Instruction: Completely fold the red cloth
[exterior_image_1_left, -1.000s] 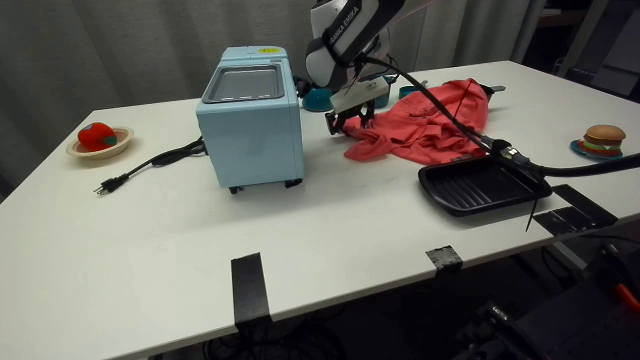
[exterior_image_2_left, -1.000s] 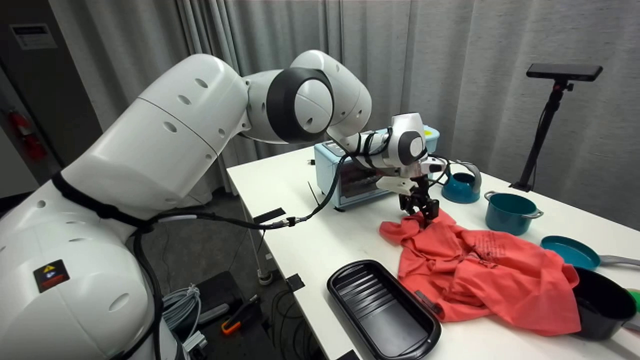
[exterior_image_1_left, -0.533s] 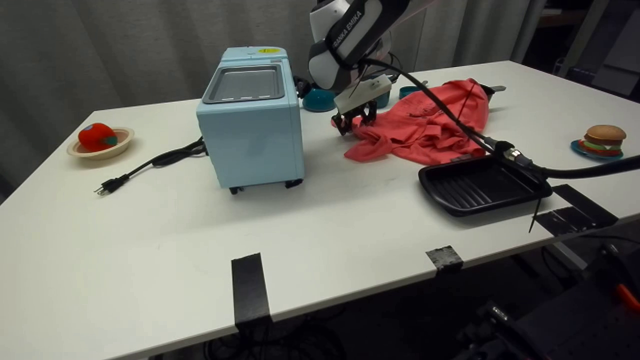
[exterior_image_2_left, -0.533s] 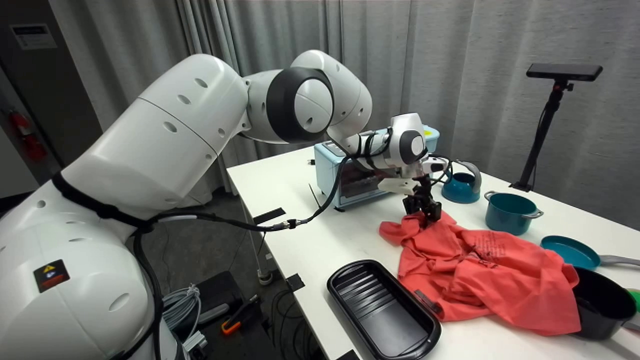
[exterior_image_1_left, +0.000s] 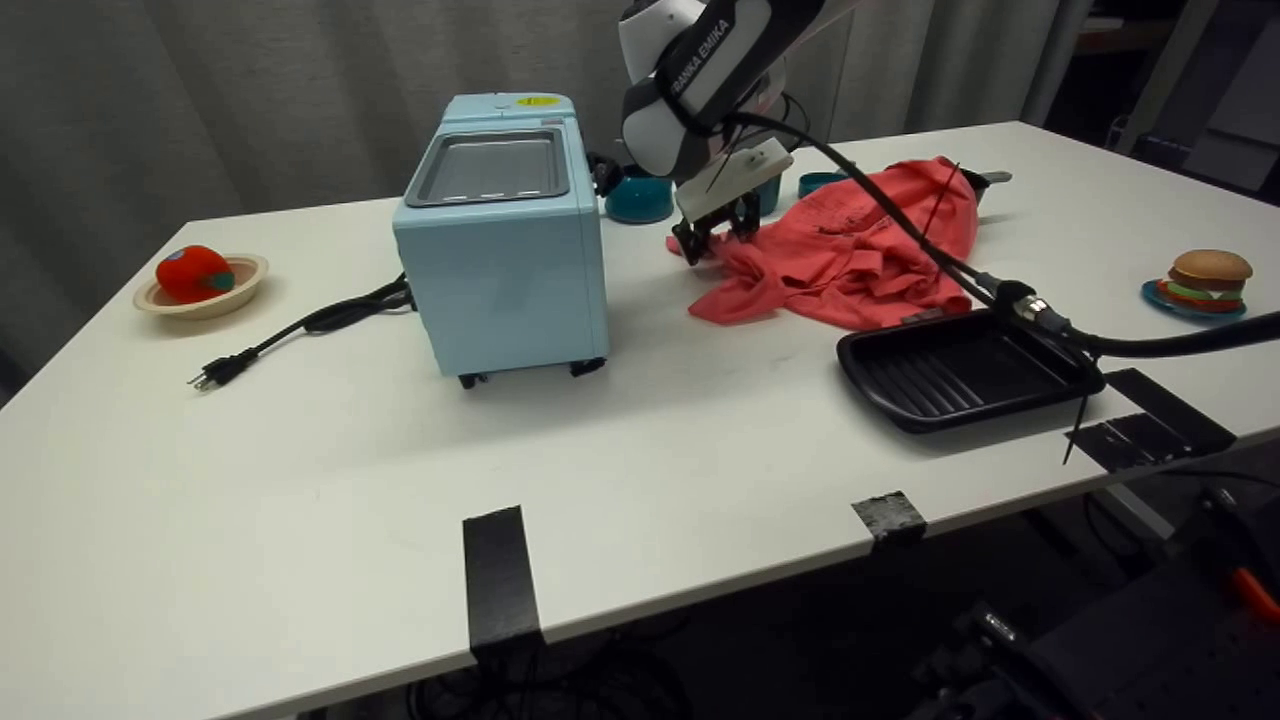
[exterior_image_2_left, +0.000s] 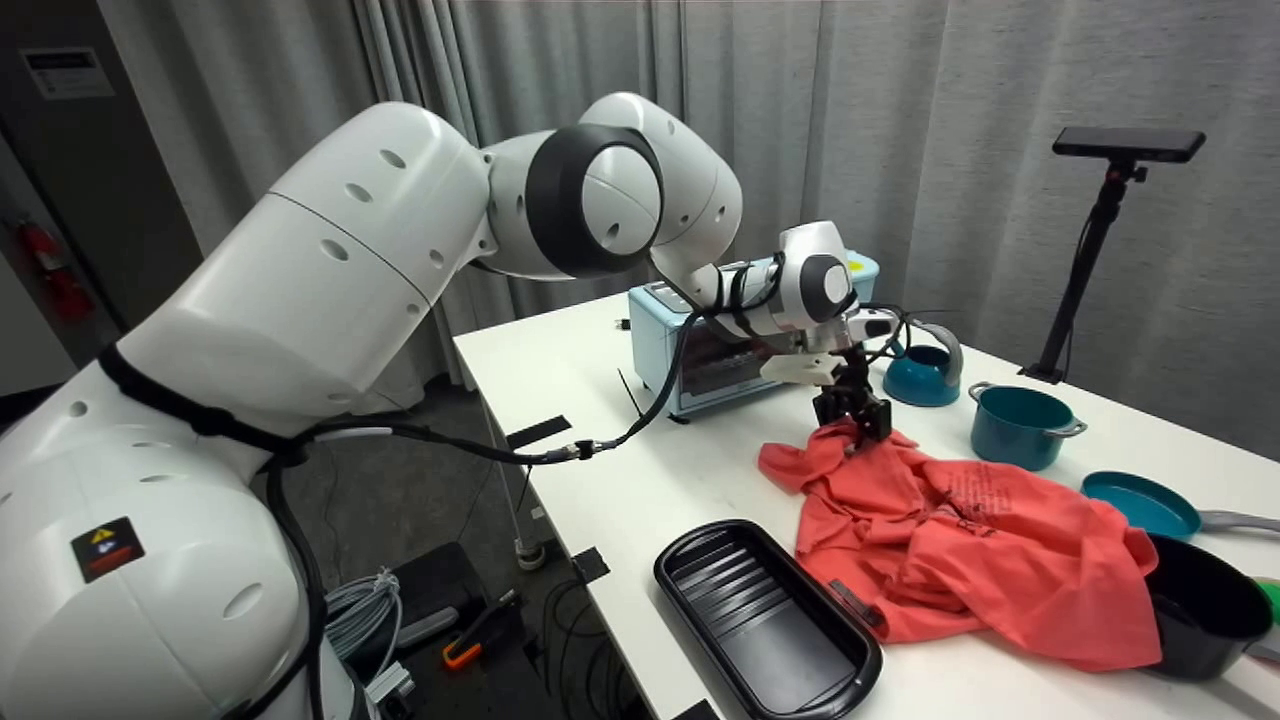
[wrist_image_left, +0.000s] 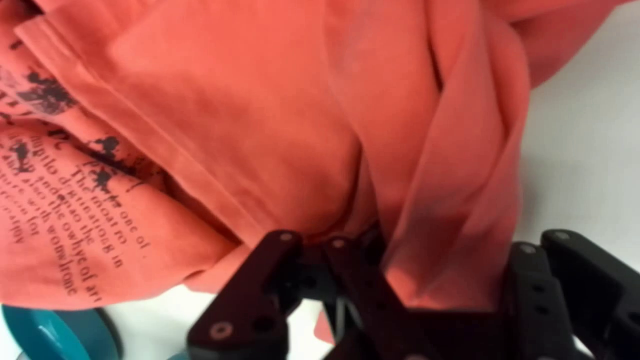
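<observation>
Spread in loose, crumpled folds, the red cloth (exterior_image_2_left: 1000, 560) lies on the white table, with dark print on part of it. Its bunched end by the toaster oven is where my gripper (exterior_image_2_left: 852, 440) stands, pointing down. The wrist view shows the cloth (wrist_image_left: 250, 100) running in a gathered fold between the finger linkages, and it hides the fingertips. My gripper (exterior_image_1_left: 718, 245) appears shut on this fold, which is still low at the tabletop. The far end of the cloth (exterior_image_1_left: 850, 250) drapes against a black pot.
A light-blue toaster oven (exterior_image_1_left: 500, 270) stands close to the gripper. A black baking tray (exterior_image_2_left: 770, 630) touches or nearly touches the cloth's edge. Along the back are a teal kettle (exterior_image_2_left: 920, 375), a teal pot (exterior_image_2_left: 1025, 430), a teal pan (exterior_image_2_left: 1140, 505) and the black pot (exterior_image_2_left: 1200, 610).
My gripper has shifted slightly away from the toaster oven towards the pots, and its jaws have drawn together at the bunched end. Most of the cloth has stayed where it was.
</observation>
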